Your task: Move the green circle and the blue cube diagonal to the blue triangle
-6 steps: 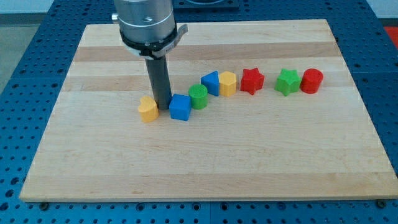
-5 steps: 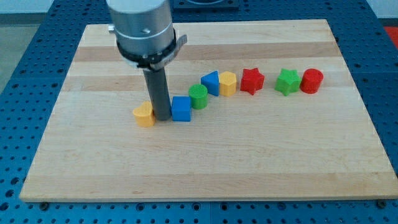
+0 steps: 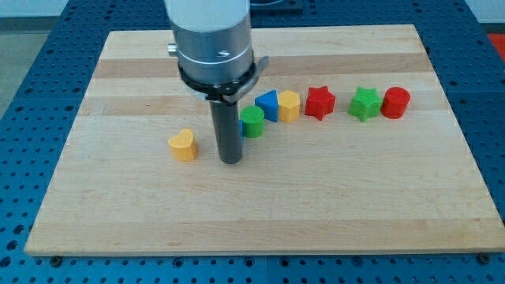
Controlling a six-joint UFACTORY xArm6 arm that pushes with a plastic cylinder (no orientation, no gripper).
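The green circle (image 3: 252,122) stands near the board's middle, touching the lower left of the blue triangle (image 3: 267,104). My rod comes straight down just left of the green circle, and my tip (image 3: 230,162) rests on the board below and left of it. The blue cube does not show clearly. The rod stands where the cube was and hides it. The yellow heart (image 3: 182,145) lies apart, to the left of my tip.
A yellow hexagon (image 3: 289,106) touches the blue triangle's right side. Further right in the same row are a red star (image 3: 319,102), a green star (image 3: 364,103) and a red cylinder (image 3: 395,102). The wooden board (image 3: 260,213) sits on a blue perforated table.
My rod moved right, from between the yellow heart and the blue cube to in front of the cube, which it now covers. The yellow heart had slid slightly left and now stays put.
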